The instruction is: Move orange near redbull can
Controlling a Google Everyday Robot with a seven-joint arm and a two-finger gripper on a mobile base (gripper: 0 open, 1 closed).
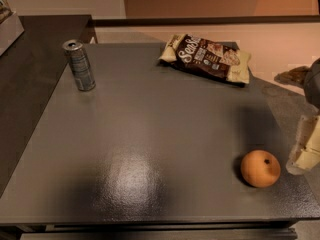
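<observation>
The orange (260,168) lies on the dark grey table (150,129) near its front right corner, stem dot facing up and right. The redbull can (79,65) stands upright at the table's far left, far from the orange. My gripper (304,151) shows as a cream-coloured piece at the right edge of the camera view. It is just to the right of the orange, a little above the table and apart from the fruit. It holds nothing that I can see.
A flat dark-and-cream snack bag (207,58) lies at the back of the table, right of centre. A darker counter (30,54) adjoins on the left, with a pale box (7,21) at its far corner. The table's front edge runs along the bottom.
</observation>
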